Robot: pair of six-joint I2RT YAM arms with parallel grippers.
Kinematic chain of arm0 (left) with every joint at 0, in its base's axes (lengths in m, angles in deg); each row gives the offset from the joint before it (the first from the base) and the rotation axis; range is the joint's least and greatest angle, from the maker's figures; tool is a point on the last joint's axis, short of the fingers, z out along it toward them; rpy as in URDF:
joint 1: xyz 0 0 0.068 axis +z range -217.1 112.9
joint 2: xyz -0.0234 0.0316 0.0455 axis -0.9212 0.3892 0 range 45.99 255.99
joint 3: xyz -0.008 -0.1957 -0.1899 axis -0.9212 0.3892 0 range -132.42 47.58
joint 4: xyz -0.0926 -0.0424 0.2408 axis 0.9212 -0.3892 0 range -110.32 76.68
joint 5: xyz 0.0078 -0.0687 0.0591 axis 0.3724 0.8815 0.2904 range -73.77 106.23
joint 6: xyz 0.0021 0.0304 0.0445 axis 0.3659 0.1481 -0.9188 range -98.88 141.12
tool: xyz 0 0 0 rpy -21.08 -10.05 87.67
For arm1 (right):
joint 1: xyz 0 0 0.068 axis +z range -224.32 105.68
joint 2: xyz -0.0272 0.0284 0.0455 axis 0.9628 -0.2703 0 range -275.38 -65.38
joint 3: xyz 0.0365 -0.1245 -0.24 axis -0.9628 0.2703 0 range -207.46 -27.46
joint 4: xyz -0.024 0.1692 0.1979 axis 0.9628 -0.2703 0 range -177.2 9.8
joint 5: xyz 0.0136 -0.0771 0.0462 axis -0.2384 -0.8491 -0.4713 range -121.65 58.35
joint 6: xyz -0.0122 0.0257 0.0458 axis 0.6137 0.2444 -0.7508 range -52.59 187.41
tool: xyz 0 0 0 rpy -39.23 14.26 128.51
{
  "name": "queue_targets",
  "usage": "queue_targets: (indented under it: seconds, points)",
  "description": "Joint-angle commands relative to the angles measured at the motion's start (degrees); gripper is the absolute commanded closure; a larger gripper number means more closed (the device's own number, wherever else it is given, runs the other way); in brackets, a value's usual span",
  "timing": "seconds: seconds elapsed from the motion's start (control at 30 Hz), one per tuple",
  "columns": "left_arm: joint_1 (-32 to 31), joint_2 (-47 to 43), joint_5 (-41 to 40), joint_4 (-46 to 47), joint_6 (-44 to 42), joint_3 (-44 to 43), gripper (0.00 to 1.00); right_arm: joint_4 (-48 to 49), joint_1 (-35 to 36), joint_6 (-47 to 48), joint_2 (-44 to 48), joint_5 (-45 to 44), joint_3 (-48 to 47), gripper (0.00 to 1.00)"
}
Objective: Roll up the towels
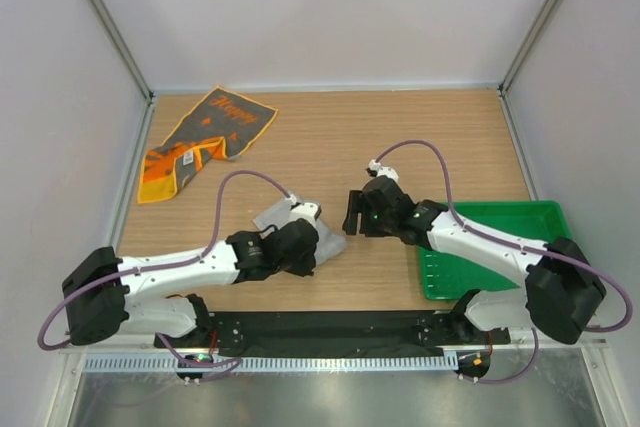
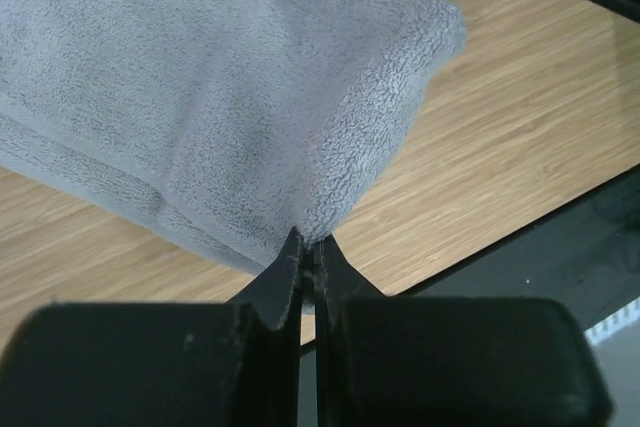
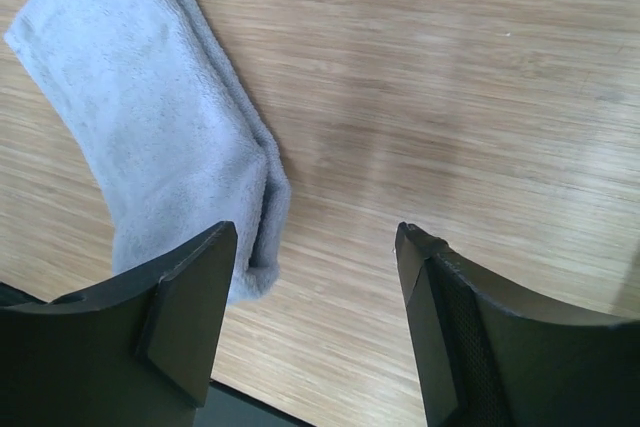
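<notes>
The left gripper [image 2: 308, 243] has its two black fingers pressed together, tips pinching the near edge of the light grey towel [image 2: 220, 97]. From those tips the cloth spreads ahead and to the gripper's left in soft folded layers, one rounded corner reaching out to the right over the wooden table [image 1: 400, 137].

The right gripper [image 3: 315, 237] stands with its jaws wide apart, bare wood and the end of the grey towel showing between them. The same grey towel lies just off its left finger as a long folded strip running up and away. In the overhead view the two grippers face each other near the table's middle, close but not touching.

The dark grey towel with orange print [image 1: 205, 137] lies crumpled well beyond the left gripper, at the far left corner. A green tray [image 1: 500, 222] sits under the right arm, behind its gripper.
</notes>
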Motion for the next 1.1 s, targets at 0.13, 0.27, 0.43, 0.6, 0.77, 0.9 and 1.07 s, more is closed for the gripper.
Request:
queue_targets:
  seconds: [0.13,0.27,0.43,0.6,0.77,0.9,1.07]
  points:
    - [9.74,3.6,16.84,2.37,4.79,0.21,1.0,0.57,0.05,3.58,7.76,0.7,-0.03,0.32]
    - [13.53,5.81,21.0,5.62,5.68,1.35,1.0,4.0,-0.04,3.67,9.87,5.98,1.73,0.35]
    - [17.74,7.48,25.48,7.29,7.78,2.66,1.0,11.2,0.14,2.53,9.35,13.46,4.54,0.48]
    - [22.14,9.5,30.92,8.88,9.72,3.9,1.0,17.8,0.84,1.3,5.58,18.82,6.21,0.57]
    - [26.27,11.17,33.13,8.88,9.72,4.69,1.0,26.57,1.19,0.68,2.67,22.69,8.23,0.62]
    - [28.38,14.68,35.33,9.58,8.75,4.52,1.0,30.28,1.45,1.29,-1.62,25.15,9.03,0.65]
    - [29.18,16.27,36.65,9.58,6.82,3.46,1.0,32.74,1.45,1.65,-5.85,23.68,8.42,0.66]
